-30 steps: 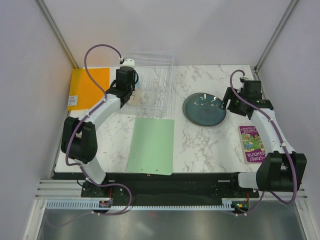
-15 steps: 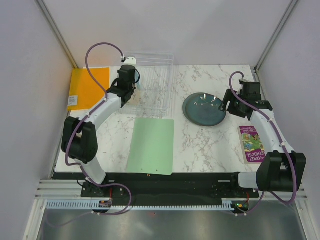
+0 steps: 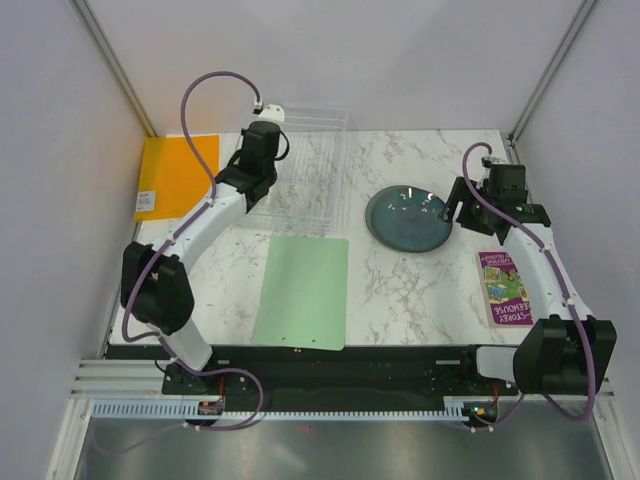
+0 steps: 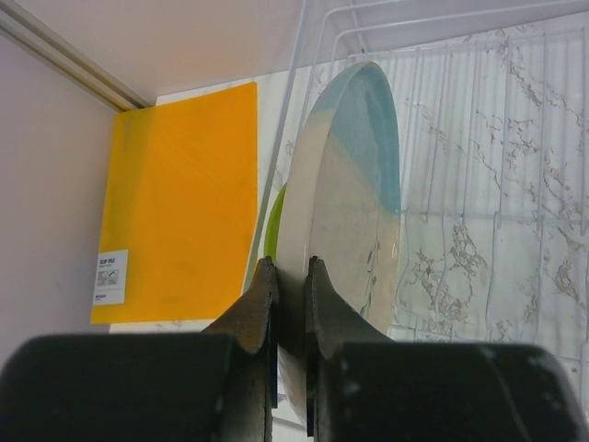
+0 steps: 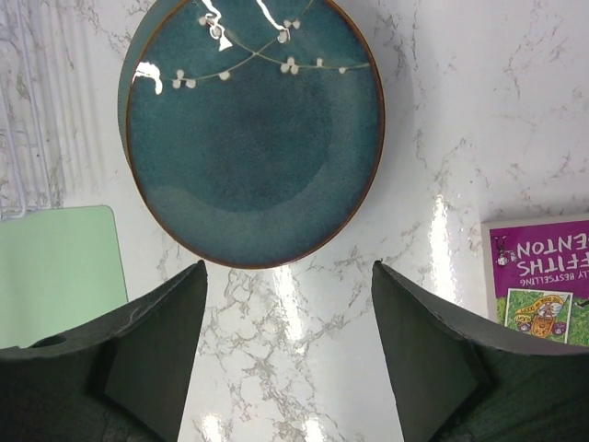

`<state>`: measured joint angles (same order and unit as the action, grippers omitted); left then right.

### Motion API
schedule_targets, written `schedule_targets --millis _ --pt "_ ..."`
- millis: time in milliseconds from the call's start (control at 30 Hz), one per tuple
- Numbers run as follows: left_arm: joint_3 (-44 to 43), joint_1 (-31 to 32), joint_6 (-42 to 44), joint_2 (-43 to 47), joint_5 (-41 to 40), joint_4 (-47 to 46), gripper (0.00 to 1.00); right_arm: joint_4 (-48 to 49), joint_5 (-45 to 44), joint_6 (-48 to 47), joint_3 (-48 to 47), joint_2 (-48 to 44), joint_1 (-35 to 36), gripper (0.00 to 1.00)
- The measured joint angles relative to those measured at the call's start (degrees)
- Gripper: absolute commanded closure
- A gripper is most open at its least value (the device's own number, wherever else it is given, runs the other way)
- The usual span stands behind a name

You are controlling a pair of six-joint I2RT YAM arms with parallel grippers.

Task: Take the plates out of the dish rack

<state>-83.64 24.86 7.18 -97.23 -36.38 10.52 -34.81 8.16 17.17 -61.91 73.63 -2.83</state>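
Left arm [image 3: 215, 210] advanced; left tool [image 4: 290, 273] clamps plate [image 4: 354, 193]; right tool [image 5: 288, 273] released over marble table [image 5: 442, 110].

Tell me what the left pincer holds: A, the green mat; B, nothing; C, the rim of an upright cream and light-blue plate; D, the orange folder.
C: in the left wrist view the left pincer is shut on the rim of the cream and light-blue plate, which stands on edge.

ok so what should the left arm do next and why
Probably lift straight up. The left gripper is shut on the rim of the cream and blue plate, which is upright with the dish rack dividers close beside it, so moving sideways would likely snag.
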Motion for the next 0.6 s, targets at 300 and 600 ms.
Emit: schedule_targets --millis 300,600 --pt "-3.1 0.7 -0.7 9.2 1.9 7.6 0.98 -0.4 2.8 0.9 -0.8 -2.4 0.0 0.20" --pt "-2.4 2.2 -13.0 20.0 17.4 14.1 0.98 2.2 10.6 4.0 -0.9 -3.5 0.6 0.18"
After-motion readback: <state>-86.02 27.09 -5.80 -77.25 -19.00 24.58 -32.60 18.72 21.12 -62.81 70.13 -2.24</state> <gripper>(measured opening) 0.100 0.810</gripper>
